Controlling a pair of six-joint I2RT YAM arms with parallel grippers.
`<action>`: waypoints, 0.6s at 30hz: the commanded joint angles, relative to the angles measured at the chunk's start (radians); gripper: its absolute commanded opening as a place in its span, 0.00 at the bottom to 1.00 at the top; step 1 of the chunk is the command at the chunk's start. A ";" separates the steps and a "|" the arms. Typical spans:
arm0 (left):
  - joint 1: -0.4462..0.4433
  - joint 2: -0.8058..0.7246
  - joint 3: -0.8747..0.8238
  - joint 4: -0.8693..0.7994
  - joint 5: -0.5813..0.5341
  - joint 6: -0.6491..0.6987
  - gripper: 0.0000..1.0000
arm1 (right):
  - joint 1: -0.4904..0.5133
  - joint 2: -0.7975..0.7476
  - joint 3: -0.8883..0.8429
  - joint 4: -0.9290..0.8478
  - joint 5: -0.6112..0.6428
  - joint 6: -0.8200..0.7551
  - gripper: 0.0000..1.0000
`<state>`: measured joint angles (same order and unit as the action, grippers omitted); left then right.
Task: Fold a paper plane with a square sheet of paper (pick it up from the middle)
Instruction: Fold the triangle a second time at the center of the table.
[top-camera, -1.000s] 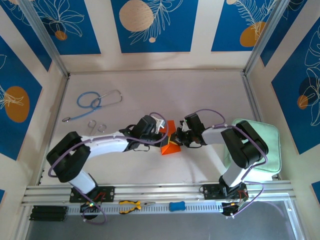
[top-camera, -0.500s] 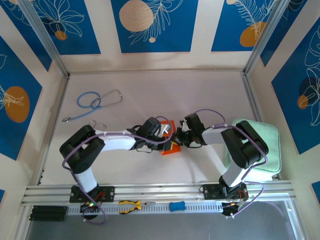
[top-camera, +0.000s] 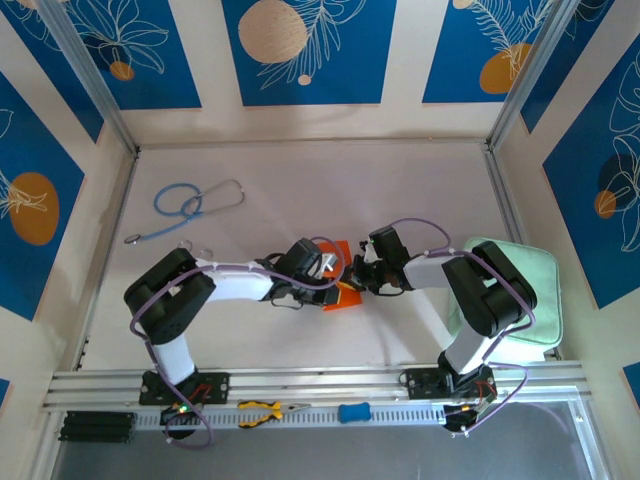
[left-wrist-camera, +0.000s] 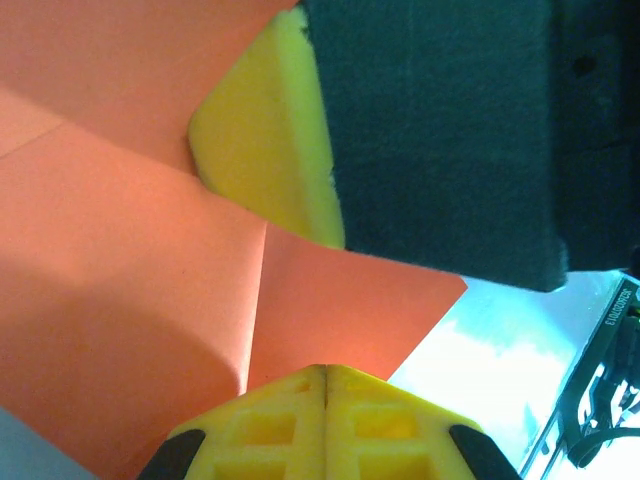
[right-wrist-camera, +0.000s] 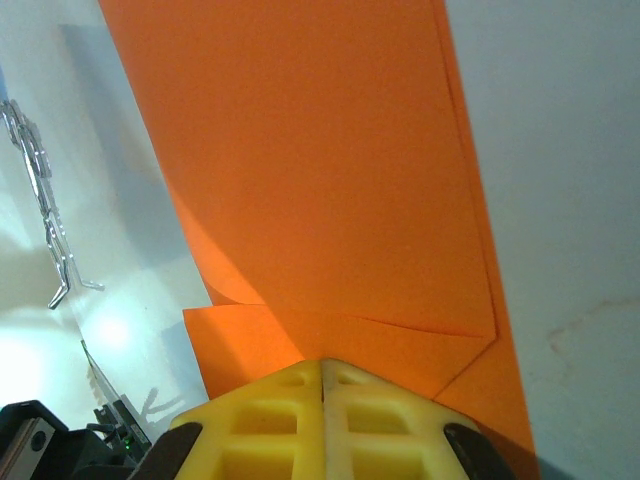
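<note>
The orange sheet of paper (top-camera: 343, 294) lies partly folded on the table between the two grippers, with creases and layered flaps (right-wrist-camera: 330, 200). My left gripper (top-camera: 337, 274) is shut, its yellow fingertips (left-wrist-camera: 325, 372) resting on the paper (left-wrist-camera: 130, 250) beside a fold line. My right gripper (top-camera: 357, 277) is also shut, its tips (right-wrist-camera: 322, 366) pressed on the paper's near layered edge. In the left wrist view the right gripper's yellow finger (left-wrist-camera: 265, 130) and black pad (left-wrist-camera: 440, 140) sit on the sheet just ahead. No finished paper plane shape shows.
A pale green pad (top-camera: 530, 285) lies under the right arm's elbow. A blue stethoscope (top-camera: 190, 205) sits at the far left. Yellow pliers (top-camera: 262, 412) and a blue object (top-camera: 353, 411) rest on the near rail. Walls close in the table.
The left arm has folded in, carrying its gripper right onto the paper. The sheet still lies on the table, as before. The right arm has not moved.
</note>
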<state>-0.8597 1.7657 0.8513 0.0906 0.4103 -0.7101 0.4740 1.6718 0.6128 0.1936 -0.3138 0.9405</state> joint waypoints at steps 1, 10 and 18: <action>0.002 0.005 -0.028 0.018 -0.001 -0.018 0.00 | -0.005 0.003 -0.023 -0.076 0.044 -0.007 0.00; 0.002 0.003 -0.078 0.067 0.021 -0.043 0.00 | -0.009 0.002 -0.024 -0.088 0.047 -0.013 0.00; 0.002 -0.037 -0.130 0.060 0.015 -0.051 0.00 | -0.014 0.003 -0.027 -0.091 0.051 -0.016 0.00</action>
<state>-0.8593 1.7557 0.7593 0.1867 0.4114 -0.7517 0.4717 1.6718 0.6128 0.1905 -0.3145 0.9401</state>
